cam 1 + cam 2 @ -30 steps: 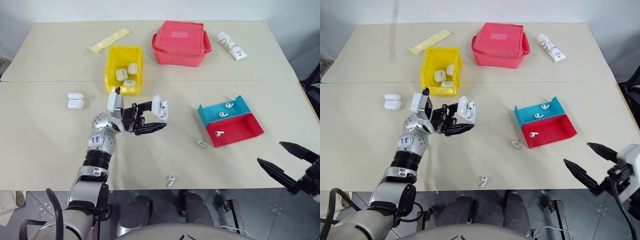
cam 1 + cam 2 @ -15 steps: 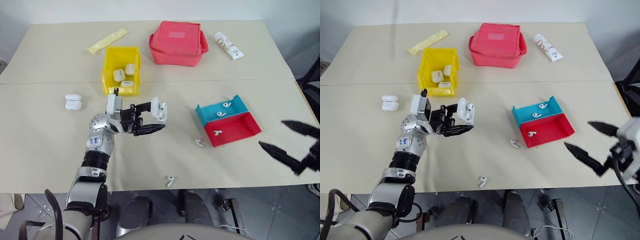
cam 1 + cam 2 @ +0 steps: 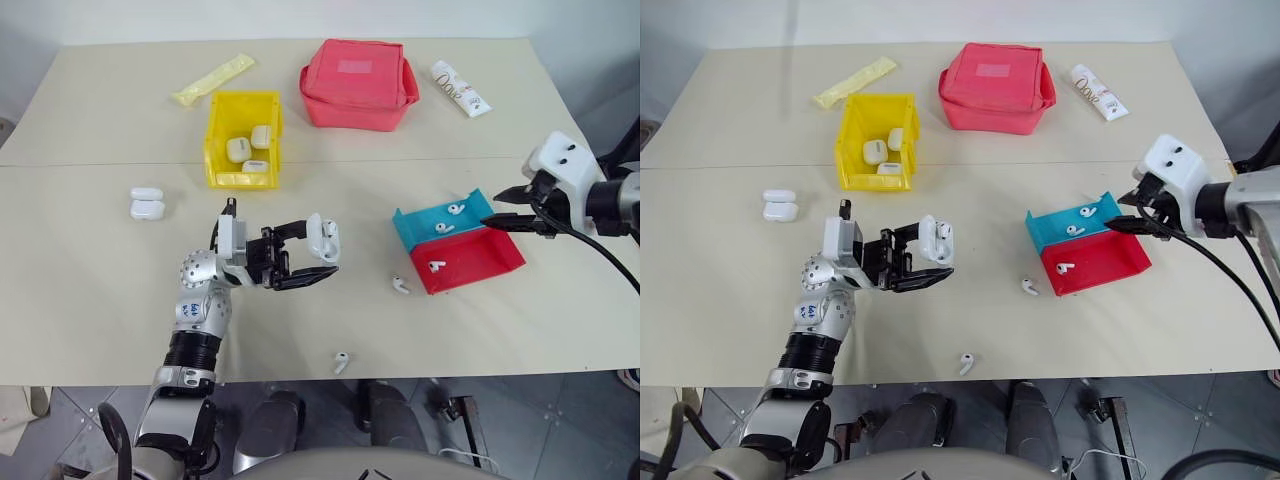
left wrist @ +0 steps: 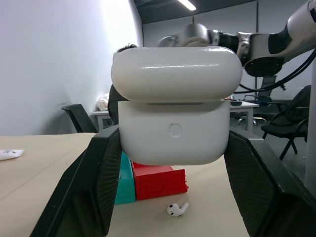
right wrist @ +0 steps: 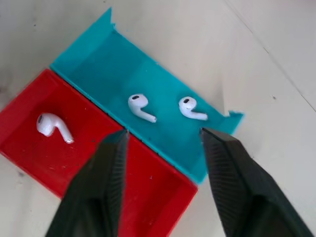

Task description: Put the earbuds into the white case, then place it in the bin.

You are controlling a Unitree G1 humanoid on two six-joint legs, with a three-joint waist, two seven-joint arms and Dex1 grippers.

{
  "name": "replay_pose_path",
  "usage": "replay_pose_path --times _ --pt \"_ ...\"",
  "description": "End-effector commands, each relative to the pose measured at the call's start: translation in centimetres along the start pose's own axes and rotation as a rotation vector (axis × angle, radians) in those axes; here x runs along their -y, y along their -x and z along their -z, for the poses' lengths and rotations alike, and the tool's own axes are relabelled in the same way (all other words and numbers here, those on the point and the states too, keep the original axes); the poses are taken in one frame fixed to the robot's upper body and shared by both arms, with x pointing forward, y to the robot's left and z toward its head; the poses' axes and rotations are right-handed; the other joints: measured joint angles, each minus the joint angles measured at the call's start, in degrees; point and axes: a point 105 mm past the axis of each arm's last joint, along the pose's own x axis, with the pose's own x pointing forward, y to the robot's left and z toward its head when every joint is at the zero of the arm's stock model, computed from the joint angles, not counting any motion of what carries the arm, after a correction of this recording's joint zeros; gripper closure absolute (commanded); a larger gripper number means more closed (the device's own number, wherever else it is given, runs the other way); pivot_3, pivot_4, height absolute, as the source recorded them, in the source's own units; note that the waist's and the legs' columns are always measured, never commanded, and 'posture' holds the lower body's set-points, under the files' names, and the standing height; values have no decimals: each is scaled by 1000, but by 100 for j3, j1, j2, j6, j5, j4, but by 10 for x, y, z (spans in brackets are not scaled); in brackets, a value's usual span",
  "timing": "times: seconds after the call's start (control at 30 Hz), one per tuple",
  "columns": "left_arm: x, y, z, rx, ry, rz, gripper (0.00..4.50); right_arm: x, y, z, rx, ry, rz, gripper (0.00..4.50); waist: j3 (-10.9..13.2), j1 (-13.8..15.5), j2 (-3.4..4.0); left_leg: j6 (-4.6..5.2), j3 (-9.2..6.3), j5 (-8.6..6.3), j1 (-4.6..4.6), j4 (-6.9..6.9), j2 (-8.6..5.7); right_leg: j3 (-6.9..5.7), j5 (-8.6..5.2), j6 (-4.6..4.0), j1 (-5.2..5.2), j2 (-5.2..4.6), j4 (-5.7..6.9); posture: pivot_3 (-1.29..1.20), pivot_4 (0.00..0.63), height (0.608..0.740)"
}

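Left eye view: left pincer [image 3: 318, 258] held above the beige worktop [image 3: 100, 270] near centre, clamped on the white case [image 3: 322, 237], whose lid stands wide open. From the case, the bin [image 3: 243, 140] lies at about 11 o'clock, yellow, with three white cases inside it [image 3: 248, 150]; one more white case sits open on the worktop at 9 o'clock of the held one. Teal-and-red tray [image 3: 461, 243] at 3 o'clock; right pincer [image 3: 490, 222] hovers at the tray's far right corner, fingers apart with a moderate gap, nothing between them. Red pouch [image 3: 358, 84] at 12 o'clock of the case, white tube [image 3: 461, 89] beyond the tray, yellow sachet [image 3: 216, 78] at the far left. Right eye view: earbuds seen as two in the teal half [image 3: 1081, 220], one in the red half [image 3: 1065, 268], one loose on the worktop just left of the tray [image 3: 1029, 287], one near the worktop's near edge [image 3: 965, 362]. Left wrist view: case gripped between both black fingers [image 4: 101, 182], round button facing the camera; tray and one earbud behind it. Right wrist view: fingers [image 5: 106, 168] spread over the tray, the two teal-side earbuds just ahead of the tips, the third off in the red half.
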Motion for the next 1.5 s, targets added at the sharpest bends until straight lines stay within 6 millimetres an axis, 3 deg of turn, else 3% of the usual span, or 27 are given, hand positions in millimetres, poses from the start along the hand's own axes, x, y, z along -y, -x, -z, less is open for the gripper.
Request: replay_pose_path --times 0.03,0.23,0.63,1.5 --pt "5 -3 -8 16 -38 -1 1744 13 -7 -1 -53 84 -17 1939 0 -20 0 0 1 0 0 1 -1 0 0 0 1 0 0 0 150 740" --pt "13 -1 -11 9 -43 -3 1744 27 -27 1 -149 163 -62 1939 0 -67 2 0 -2 0 0 -1 -2 -1 -1 -1 -1 0 1 0 150 740" --pt "21 4 -16 -24 -52 -10 1744 34 -56 -24 -181 259 -131 1939 -3 -104 8 -4 -3 2 1 -4 -1 -1 -3 -5 -6 2 7 0 150 740" --pt "31 12 -26 -64 -72 -79 1744 31 -75 -25 -218 297 -141 1939 -7 -208 28 -8 -1 2 5 -12 0 2 -7 -13 -13 4 19 0 150 740"
